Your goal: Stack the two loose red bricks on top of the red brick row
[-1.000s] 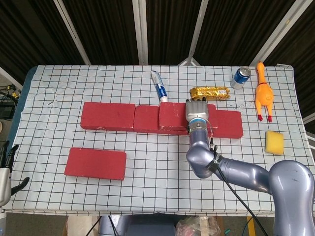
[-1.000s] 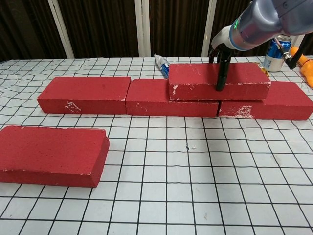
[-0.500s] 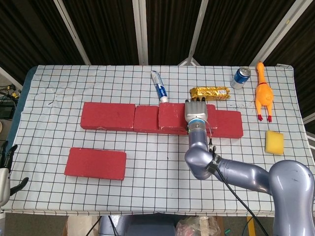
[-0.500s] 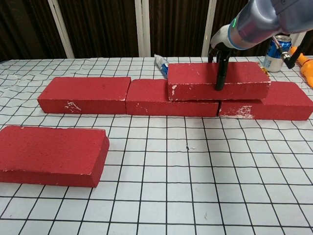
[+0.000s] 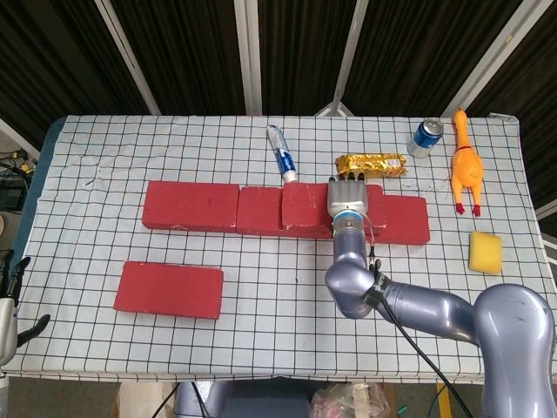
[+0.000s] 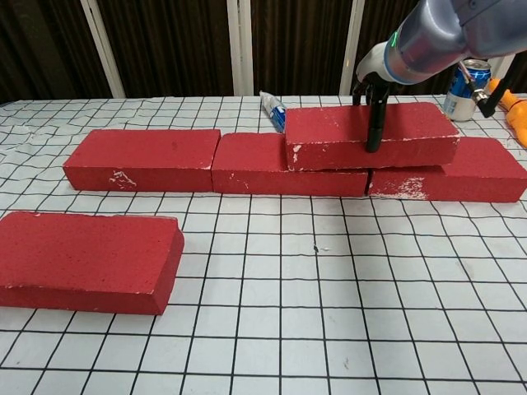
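One rectangular red foam brick (image 6: 370, 136) is sitting on top of the row of three red bricks (image 6: 247, 164), straddling the seam between the middle and right ones. The right hand (image 5: 347, 197) is gripping it, fingers (image 6: 375, 115) reaching down over its near face. The second loose red brick (image 5: 169, 289) is lying flat on the checkered tablecloth (image 5: 278, 348), well apart in front of the row's left end. The left hand (image 5: 10, 300) is hanging at the table's left edge, holding nothing, fingers apart.
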You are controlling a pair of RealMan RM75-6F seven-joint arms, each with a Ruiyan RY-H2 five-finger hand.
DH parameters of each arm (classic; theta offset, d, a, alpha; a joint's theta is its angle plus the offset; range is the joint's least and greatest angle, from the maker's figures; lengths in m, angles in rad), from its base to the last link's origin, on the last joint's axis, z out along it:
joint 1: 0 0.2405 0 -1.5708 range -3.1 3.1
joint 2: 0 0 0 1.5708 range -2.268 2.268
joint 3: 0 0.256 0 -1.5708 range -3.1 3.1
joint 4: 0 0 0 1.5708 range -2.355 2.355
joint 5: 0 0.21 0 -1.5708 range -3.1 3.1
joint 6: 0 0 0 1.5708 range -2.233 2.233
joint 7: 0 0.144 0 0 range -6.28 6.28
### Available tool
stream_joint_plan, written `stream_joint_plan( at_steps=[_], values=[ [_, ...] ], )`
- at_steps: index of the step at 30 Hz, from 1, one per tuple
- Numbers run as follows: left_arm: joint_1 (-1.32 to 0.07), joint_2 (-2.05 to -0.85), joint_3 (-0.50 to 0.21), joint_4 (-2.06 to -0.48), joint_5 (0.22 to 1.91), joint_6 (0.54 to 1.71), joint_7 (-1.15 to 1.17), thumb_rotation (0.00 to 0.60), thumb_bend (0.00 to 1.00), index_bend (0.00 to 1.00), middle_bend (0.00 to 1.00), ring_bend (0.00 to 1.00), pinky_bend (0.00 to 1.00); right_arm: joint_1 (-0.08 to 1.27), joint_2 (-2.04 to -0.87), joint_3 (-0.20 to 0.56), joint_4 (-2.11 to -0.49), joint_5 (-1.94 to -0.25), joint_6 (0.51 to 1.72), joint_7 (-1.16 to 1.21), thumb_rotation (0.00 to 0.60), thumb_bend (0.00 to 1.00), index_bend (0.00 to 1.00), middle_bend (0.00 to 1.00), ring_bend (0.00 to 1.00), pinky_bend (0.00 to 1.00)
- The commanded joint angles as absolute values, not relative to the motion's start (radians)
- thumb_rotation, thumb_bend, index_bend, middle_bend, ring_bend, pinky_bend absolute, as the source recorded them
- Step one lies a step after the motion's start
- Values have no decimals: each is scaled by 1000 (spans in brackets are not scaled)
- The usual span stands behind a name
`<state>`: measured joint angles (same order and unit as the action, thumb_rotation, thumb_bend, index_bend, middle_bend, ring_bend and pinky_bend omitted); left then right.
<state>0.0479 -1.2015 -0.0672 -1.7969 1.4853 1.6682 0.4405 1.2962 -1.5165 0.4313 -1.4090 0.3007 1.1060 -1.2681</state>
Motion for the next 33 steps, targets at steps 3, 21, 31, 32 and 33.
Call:
stream_joint_plan(
  at_steps=[3,21,31,32,33],
  values=[
    [48,-1202,-67,-1797,1486,1668,441,600,0,139,12,18,113,1297,-1525,435,-1400,302,1116,-1270,600,189,231,97,6,0],
    [47,-1202,-68,-1794,1482,1668,442,600,0,140,12,18,113,1294,-1548,465,-1379,311,1129,-1283,600,189,208,10,0,0],
    [48,-1202,-67,-1794,1482,1669,442,600,0,140,12,18,113,1287,-1554,480,-1368,322,1127,-1300,600,189,157,0,0,0],
    [48,-1202,-67,-1794,1482,1669,442,600,0,140,12,18,113,1287,-1554,481,-1367,321,1127,-1300,600,189,153,0,0,0],
    [48,-1202,-67,-1794,1482,1669,442,600,0,140,12,18,113,1286,-1555,481,-1367,320,1128,-1300,600,190,152,0,0,0]
  ],
)
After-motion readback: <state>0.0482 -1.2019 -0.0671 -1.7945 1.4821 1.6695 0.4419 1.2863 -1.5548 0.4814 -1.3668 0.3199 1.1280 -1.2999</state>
